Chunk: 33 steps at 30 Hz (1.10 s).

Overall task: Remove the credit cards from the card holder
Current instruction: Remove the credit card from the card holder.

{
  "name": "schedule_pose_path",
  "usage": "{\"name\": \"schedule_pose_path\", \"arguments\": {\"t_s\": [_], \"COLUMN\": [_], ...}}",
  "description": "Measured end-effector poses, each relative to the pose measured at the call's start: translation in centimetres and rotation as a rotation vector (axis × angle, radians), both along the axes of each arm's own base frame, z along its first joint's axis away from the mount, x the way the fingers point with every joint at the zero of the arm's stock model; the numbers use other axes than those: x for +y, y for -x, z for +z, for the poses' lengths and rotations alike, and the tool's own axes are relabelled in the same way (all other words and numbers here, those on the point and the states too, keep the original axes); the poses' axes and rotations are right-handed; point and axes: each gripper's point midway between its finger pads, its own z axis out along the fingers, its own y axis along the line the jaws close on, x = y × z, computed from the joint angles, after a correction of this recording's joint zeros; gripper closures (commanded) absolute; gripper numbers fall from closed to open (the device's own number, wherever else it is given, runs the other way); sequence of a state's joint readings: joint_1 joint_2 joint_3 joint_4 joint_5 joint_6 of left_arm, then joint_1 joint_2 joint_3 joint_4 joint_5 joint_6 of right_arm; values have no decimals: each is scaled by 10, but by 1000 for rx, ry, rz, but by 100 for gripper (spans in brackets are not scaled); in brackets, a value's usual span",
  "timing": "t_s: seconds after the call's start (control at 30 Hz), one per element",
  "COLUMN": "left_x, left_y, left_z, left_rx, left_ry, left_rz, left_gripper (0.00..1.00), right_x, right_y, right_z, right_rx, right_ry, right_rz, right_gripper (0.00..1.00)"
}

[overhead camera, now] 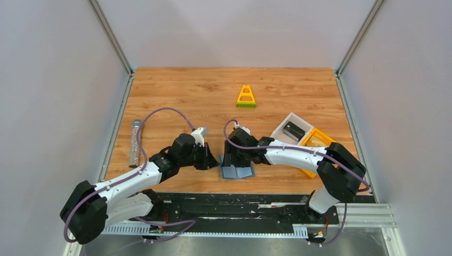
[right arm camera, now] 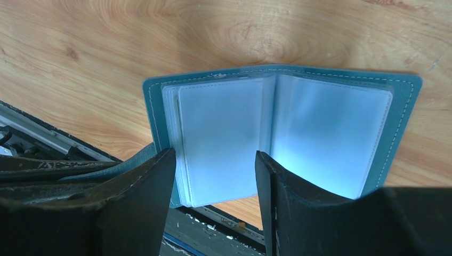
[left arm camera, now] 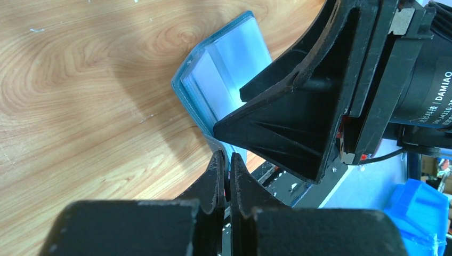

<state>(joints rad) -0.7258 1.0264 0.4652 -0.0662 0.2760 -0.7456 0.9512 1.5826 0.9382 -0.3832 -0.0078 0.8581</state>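
Slate-blue and likely floppy, the card holder (right arm camera: 152, 96) lies open at the near edge of the table (overhead camera: 186, 90); its glossy clear sleeves (right arm camera: 221, 138) look slippery. My left gripper (left arm camera: 227, 165) is clenched on its edge tab, pinning it. My right gripper (right arm camera: 214, 157) hangs spread over the left sleeve stack. No credit cards visible to me; I'd pinch one's exposed edge. The white bin (overhead camera: 298, 118) and yellow bin (overhead camera: 322, 133) sit side by side, rightward.
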Motion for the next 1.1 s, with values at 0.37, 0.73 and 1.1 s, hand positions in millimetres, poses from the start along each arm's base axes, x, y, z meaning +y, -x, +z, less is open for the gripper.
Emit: {"name": "schedule_pose_path", "arguments": {"t_s": [0.37, 0.73, 1.1], "left_x": [1, 1, 2], "left_y": [2, 2, 3], "left_z": [-3, -3, -4], "left_rx": [6, 6, 8], "left_ry": [-2, -3, -4], "left_rz": [-3, -3, -3], "left_gripper": [100, 100, 100], "right_x": [-2, -3, -4], "right_y": [-3, -5, -4], "right_z": [-1, -2, 6], "right_rx": [-18, -24, -34], "right_ry": [16, 22, 9], "right_rz": [-19, -23, -23], "right_gripper": [50, 47, 47]}}
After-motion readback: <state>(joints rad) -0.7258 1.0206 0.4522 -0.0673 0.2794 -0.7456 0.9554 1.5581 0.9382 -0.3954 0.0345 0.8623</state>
